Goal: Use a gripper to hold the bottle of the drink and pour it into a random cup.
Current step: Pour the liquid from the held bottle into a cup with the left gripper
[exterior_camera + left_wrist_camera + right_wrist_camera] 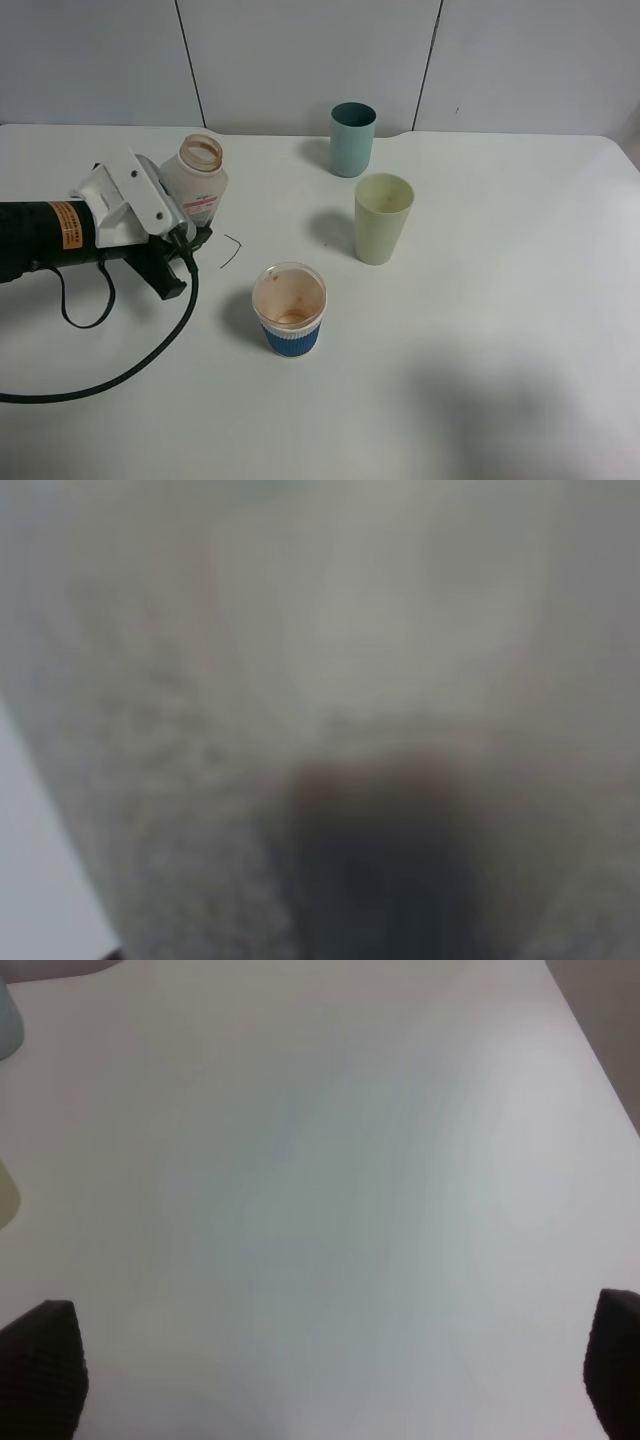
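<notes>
The bottle is held uncapped over the left of the white table, translucent with a white-and-pink label. My left gripper, a white jaw piece on a black body, is shut on the bottle's lower part. In the left wrist view the bottle fills the frame as a pale blur with a dark patch low down. The cup, blue-sleeved and brown-stained inside, stands to the right of and nearer than the bottle, apart from it. My right gripper hangs open over bare table, its fingertips far apart.
A pale green cup and a teal cup stand behind and to the right of the blue-sleeved cup. A black cable loops across the table's front left. A thin dark wire lies beside the gripper.
</notes>
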You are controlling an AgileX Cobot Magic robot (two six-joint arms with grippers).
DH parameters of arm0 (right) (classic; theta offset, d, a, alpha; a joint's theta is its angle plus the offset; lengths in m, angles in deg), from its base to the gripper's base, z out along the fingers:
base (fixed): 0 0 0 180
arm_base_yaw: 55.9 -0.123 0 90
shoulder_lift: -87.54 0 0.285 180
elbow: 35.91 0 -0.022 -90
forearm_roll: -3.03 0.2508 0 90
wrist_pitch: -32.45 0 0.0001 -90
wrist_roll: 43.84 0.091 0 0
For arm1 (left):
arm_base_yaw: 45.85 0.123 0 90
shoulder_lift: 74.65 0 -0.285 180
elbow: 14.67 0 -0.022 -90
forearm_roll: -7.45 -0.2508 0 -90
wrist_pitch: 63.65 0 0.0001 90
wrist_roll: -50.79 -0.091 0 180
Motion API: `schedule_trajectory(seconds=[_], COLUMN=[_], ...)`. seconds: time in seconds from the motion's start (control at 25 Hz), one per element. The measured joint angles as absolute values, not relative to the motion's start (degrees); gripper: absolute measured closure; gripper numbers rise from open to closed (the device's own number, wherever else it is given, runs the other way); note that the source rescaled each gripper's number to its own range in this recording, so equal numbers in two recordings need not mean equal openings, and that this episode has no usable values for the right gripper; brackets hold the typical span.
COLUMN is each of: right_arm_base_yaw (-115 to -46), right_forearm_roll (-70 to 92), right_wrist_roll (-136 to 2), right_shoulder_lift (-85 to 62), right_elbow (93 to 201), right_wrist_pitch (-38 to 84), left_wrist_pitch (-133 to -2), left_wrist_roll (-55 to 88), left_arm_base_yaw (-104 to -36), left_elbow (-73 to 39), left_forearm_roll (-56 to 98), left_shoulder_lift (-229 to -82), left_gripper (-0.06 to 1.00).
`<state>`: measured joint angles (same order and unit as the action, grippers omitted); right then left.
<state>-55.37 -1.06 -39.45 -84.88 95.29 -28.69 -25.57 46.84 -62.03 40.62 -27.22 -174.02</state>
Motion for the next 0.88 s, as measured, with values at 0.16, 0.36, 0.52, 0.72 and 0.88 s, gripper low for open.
schedule_trajectory(seconds=[0.16, 0.36, 0.52, 0.72, 0.88], right_arm_base_yaw=[-55.4, -55.4, -55.4, -55.4, -55.4], right_forearm_roll=[-1.1, -1.1, -1.1, -1.1, -1.1], right_wrist_roll=[-39.4, -39.4, -39.4, -39.4, -39.4], right_shoulder_lift=[-84.9, -84.9, -84.9, -84.9, -84.9], right_elbow=[95.3, 95.3, 95.3, 95.3, 95.3], right_wrist_pitch=[-28.7, -28.7, -28.7, -28.7, -28.7], left_wrist_pitch=[-25.8, -26.9, -27.1, -28.2, -30.2], left_wrist_roll=[46.8, 46.8, 46.3, 46.2, 45.0], left_arm_base_yaw=[-62.0, -62.0, -62.0, -63.5, -67.9], left_elbow=[44.1, 45.8, 45.8, 45.9, 45.9], left_forearm_roll=[-27.3, -27.5, -28.0, -28.9, -27.0], left_shoulder_lift=[-172.4, -170.0, -168.7, -168.7, -168.7], left_gripper=[0.94, 0.94, 0.94, 0.94, 0.94])
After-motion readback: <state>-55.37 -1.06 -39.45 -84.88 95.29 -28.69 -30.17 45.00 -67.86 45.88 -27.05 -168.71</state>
